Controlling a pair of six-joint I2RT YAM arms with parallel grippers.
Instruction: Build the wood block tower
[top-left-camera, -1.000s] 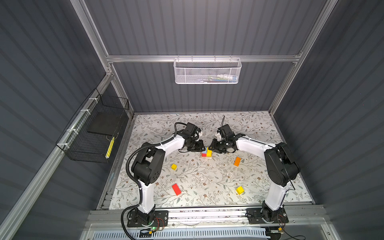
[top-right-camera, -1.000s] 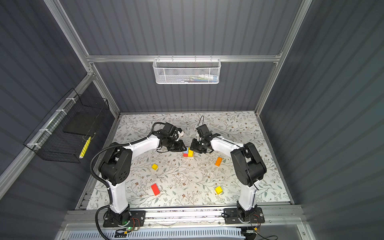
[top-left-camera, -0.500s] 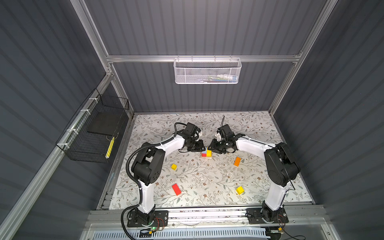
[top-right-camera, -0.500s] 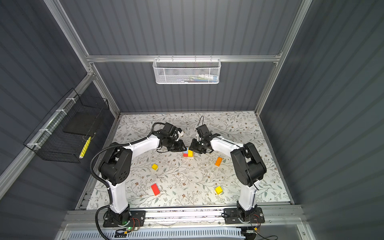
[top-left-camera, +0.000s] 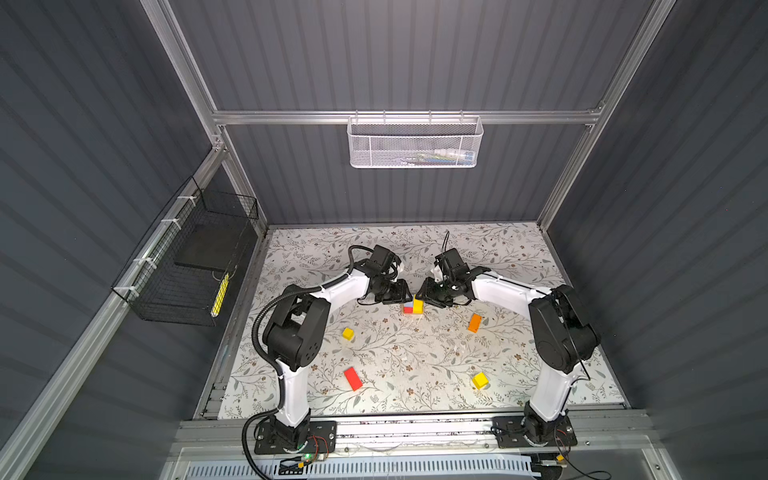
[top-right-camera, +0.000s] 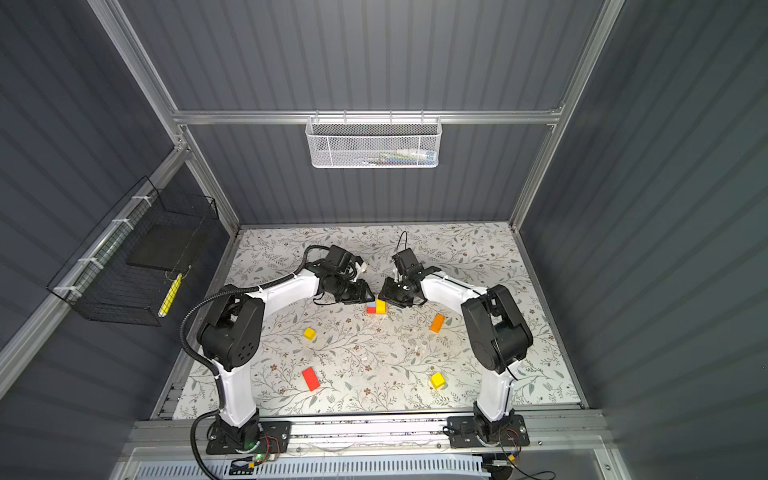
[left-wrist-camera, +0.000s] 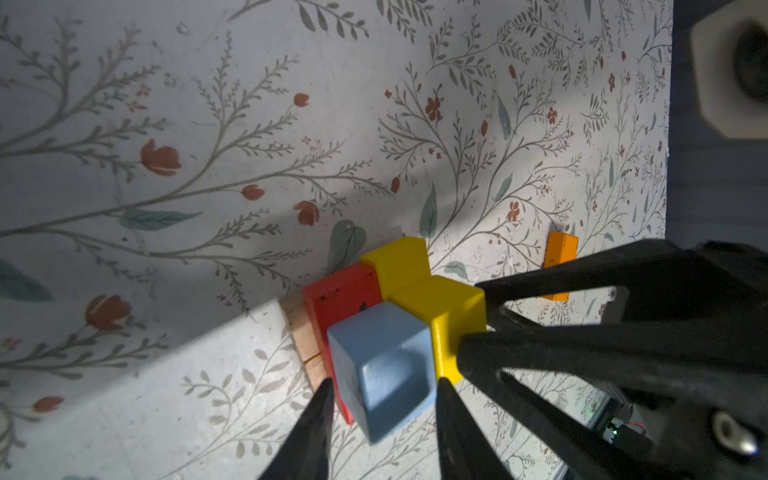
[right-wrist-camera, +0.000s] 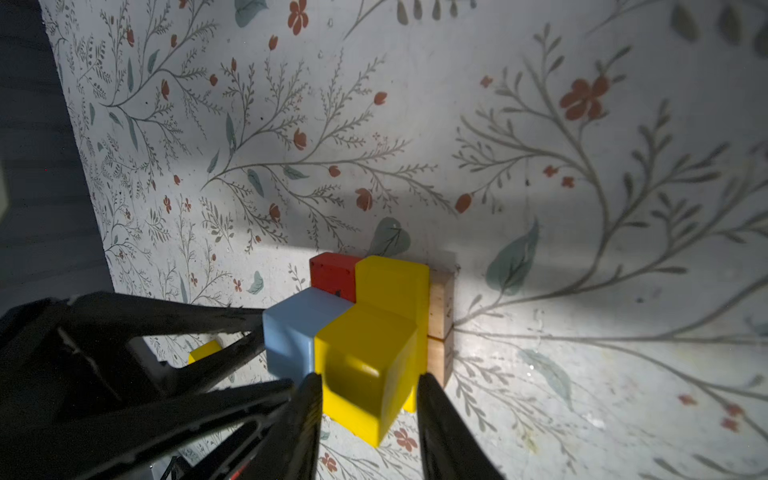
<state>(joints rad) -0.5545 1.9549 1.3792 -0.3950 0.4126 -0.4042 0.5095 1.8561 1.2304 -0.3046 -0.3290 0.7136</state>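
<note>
I am watching the tower (top-left-camera: 413, 306) standing near the middle of the table (top-left-camera: 415, 353), between the two arms. The left gripper (left-wrist-camera: 382, 386) is straddling the light-blue cube (left-wrist-camera: 386, 357) on top, and the right gripper (right-wrist-camera: 365, 380) is straddling the yellow cube (right-wrist-camera: 365, 353) touching it. The fingers are sitting apart at each cube's sides, and I cannot tell whether they are pressing. A red brick (top-left-camera: 353, 378) and an orange brick (top-left-camera: 474, 323) are lying loose, well apart from the tower.
</note>
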